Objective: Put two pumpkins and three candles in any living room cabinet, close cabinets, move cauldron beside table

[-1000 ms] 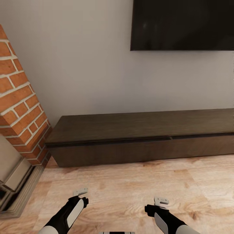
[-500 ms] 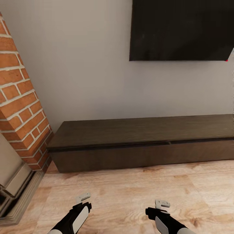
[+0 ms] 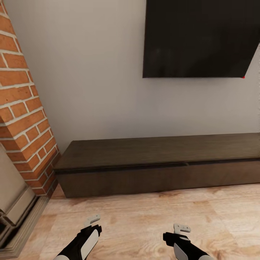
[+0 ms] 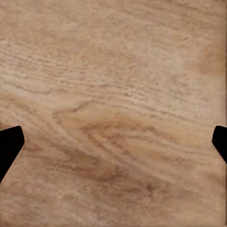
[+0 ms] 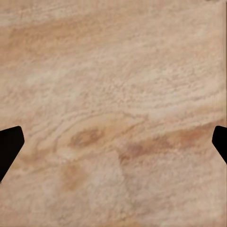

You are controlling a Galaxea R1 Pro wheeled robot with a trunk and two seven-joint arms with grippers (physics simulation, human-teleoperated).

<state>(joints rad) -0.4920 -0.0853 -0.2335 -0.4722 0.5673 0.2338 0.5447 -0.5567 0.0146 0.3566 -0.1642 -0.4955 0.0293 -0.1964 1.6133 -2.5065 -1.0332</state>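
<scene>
Left gripper [image 3: 92, 219]: held low at the near left over the wooden floor [image 3: 137, 216]; its fingers [image 4: 8, 146] stand wide apart at the edges of the left wrist view, with bare floor between them and nothing held.
Right gripper [image 3: 181, 228]: held low at the near right, level with the left one and well apart from it; its fingers [image 5: 9, 146] are spread wide too, empty, over plain floorboards.
Cabinet [image 3: 159, 166]: long, low and dark brown, lying against the far wall beyond both grippers; its flat fronts sit flush, closed, and its top is bare.
Brick fireplace [image 3: 25, 119]: at the left, just beside the cabinet's left end.
Television [image 3: 198, 39]: a dark screen on the grey wall above the cabinet's right part.
</scene>
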